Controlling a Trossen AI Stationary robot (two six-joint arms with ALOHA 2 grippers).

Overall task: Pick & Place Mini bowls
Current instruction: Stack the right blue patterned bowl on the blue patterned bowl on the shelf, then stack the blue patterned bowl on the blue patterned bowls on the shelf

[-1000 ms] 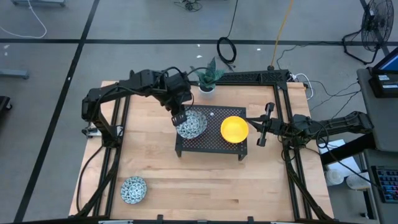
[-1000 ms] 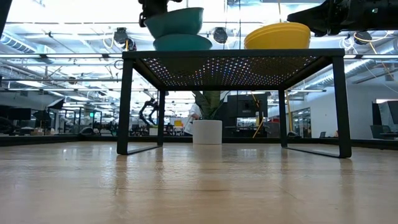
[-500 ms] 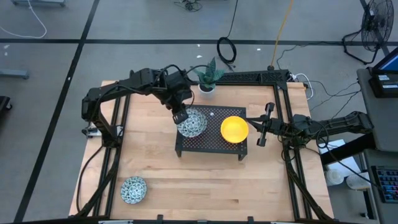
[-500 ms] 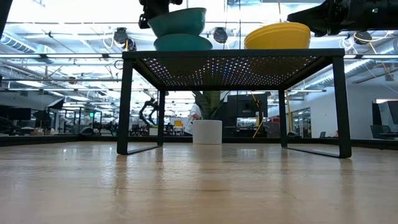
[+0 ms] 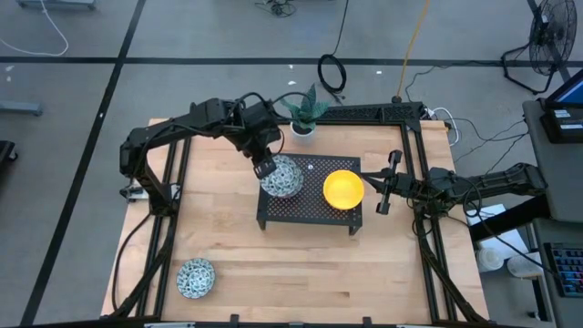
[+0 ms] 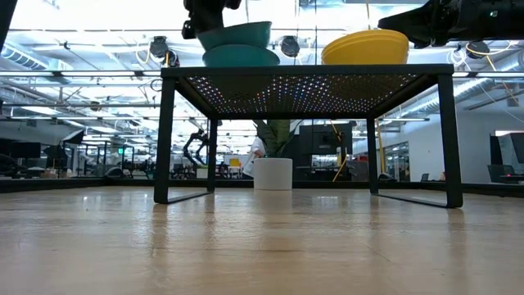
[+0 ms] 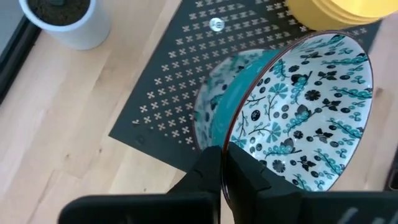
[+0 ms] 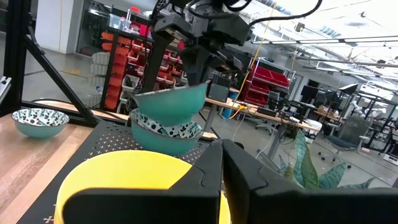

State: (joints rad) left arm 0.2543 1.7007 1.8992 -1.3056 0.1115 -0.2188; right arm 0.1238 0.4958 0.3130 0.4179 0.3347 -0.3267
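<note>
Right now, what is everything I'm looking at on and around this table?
Patterned mini bowls: three, white with blue-green pattern; one held tilted by its rim over a second on the rack, a third alone on the table's near left corner.
Yellow mini bowls: a bright yellow stack on the rack's right side; count not clear.
Rack: one, black perforated metal, mid-table.
Plant pot: one, white, green leaves, behind the rack.
Table: one, light wood.
Left claw: one, dark, shut on the tilted bowl's rim.
Right claw: one, dark, shut, waiting right of the yellow stack.
</note>
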